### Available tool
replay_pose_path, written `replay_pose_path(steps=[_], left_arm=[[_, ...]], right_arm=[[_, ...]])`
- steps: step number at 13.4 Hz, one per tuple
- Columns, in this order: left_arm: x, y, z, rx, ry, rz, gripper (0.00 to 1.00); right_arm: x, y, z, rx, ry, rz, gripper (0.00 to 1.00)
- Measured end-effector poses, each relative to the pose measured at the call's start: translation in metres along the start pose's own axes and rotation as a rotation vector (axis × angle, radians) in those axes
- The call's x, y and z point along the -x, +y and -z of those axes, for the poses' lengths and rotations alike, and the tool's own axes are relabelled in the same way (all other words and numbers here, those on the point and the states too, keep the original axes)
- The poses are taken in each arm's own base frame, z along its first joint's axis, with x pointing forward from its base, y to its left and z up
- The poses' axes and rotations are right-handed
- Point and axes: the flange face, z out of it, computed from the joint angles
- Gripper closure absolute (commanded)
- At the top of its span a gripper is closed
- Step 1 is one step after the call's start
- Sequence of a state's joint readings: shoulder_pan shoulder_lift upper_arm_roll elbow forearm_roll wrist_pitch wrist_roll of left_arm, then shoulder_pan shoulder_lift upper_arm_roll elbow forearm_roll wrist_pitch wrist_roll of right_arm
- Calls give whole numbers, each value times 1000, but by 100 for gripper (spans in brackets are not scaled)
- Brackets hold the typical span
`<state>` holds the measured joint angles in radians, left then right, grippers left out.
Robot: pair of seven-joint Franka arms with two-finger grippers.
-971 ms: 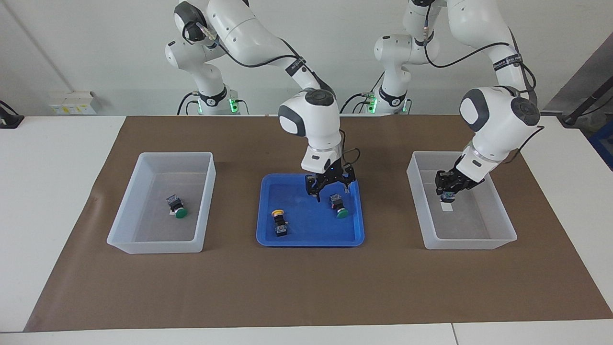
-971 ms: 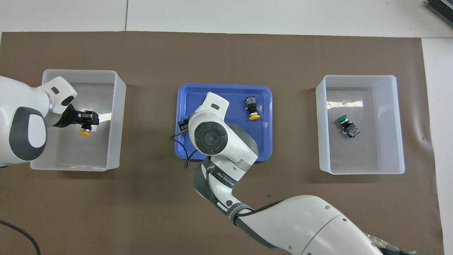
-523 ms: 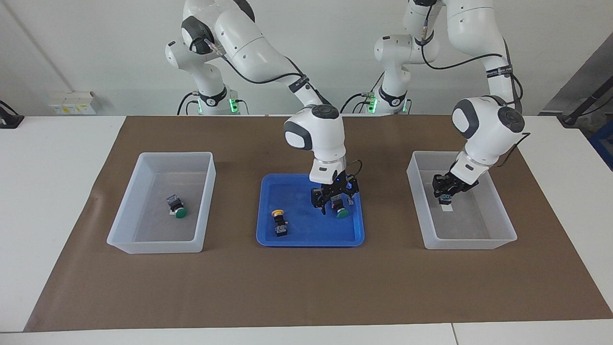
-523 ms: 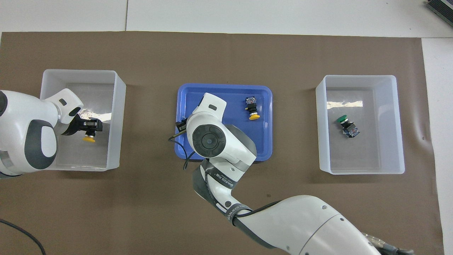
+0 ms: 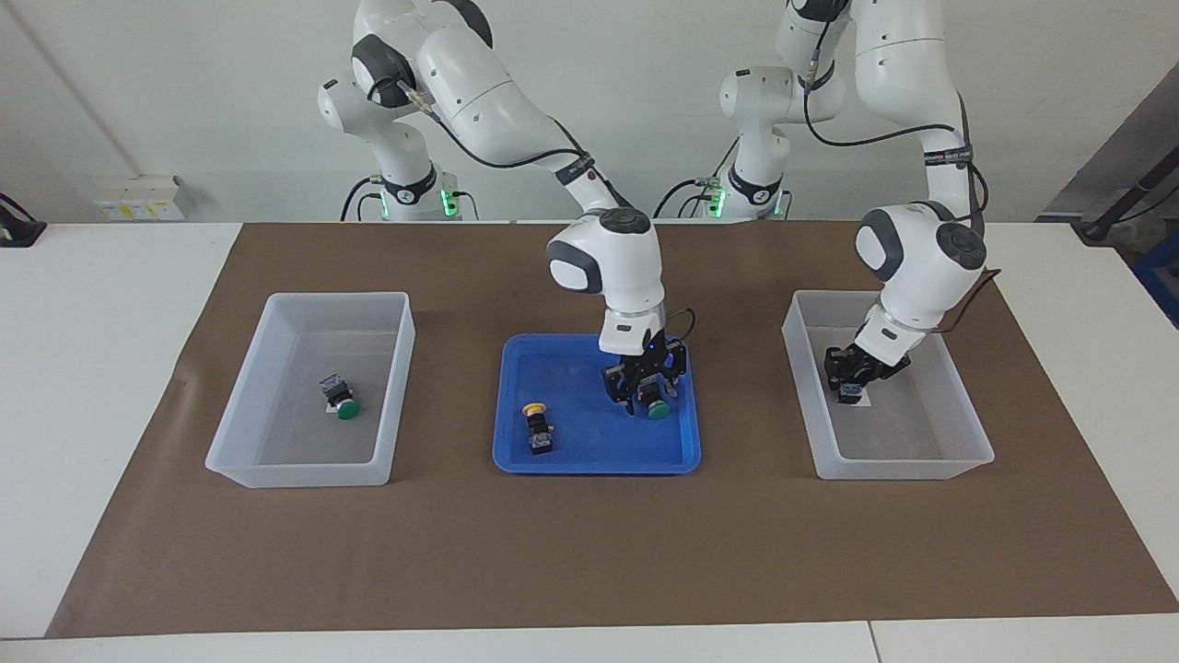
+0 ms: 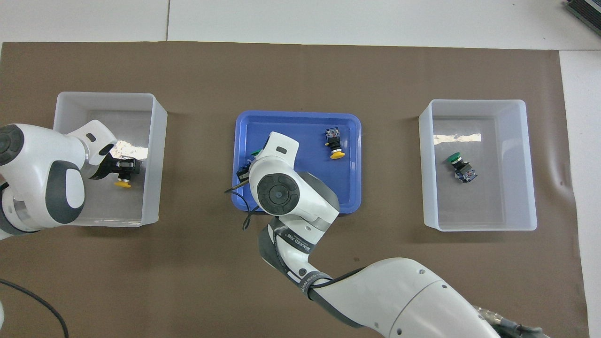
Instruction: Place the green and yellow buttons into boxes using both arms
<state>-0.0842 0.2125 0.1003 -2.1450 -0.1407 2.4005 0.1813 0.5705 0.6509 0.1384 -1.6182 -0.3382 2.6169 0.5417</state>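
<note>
A green button lies in the blue tray on the side toward the left arm, and my right gripper is down on it with its fingers closing on the black body. In the overhead view the right arm's hand covers it, leaving only a green sliver. My left gripper is low inside the box at the left arm's end, shut on a yellow button whose cap points down. A second yellow button lies loose in the tray. The other box holds a green button.
Both boxes and the tray stand in a row on a brown mat that covers the middle of the white table. The tray's rim is low. The box walls rise well above the buttons.
My right gripper came down over the green button in the tray and its fingers closed in on it. My left gripper sank lower into its box with the yellow button.
</note>
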Motion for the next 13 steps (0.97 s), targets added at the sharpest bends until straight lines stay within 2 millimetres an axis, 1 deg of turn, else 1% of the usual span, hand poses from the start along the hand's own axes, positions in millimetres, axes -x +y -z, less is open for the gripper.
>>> replay_pose_path(steps=[1,2,4,6,7,8,9,11,12,13], left_arm=[[0,0,0,0,0,0,34],[0,0,0,0,1,-2,28],[-3,0,4,0,7,-3,23],[-12,1,17,4,3,-6,22],[-18,2,28,9,-4,-9,22],[-25,3,41,10,-14,-17,21],[-32,4,56,3,-27,-30,21],[-44,5,91,-14,-65,-56,20],[-50,6,112,-18,-79,-63,20],[-56,8,133,-19,-87,-67,20]], right_arm=[[1,0,0,1,-1,2,100],[0,1,0,2,0,2,100],[-1,1,1,5,-2,1,100],[-9,3,9,22,-10,-12,100],[-16,9,18,32,-9,-28,100],[-26,20,32,47,-12,-58,100],[-38,40,55,68,-24,-98,100],[-57,85,111,112,-53,-144,100],[-63,111,141,139,-66,-152,100],[-65,137,165,163,-76,-149,100]])
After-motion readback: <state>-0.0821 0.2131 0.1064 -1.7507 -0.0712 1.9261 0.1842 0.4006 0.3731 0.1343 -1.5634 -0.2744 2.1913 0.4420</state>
